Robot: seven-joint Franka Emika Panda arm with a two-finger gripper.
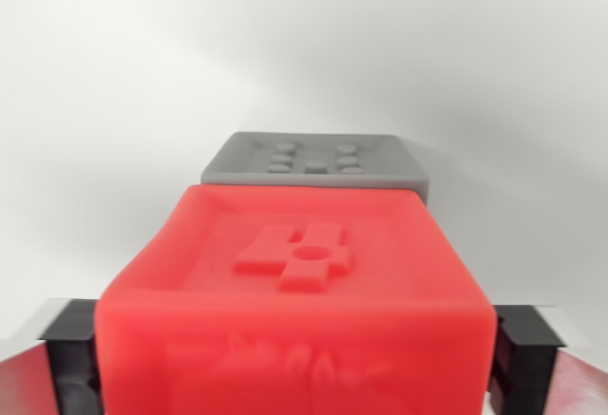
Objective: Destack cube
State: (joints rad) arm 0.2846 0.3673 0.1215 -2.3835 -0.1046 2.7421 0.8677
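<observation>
Two black fingers (71, 353) of the end effector (294, 358) flank the red cube (294, 292) at 9 and 3 o'clock, closed against its sides; it fills the lower frame, raised "4" uppermost. Grey cube (318, 160) sits beyond at 12 o'clock, on the white desk (114, 102). Judged: red cube gripped, apparently off the grey one; setting down remains.

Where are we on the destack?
Done: the gripper is closed on the red cube, fingers on both sides. In hand: the red cube fills the near view; the grey cube sits beyond. Whether they are apart is unclear. Left: set red down.
</observation>
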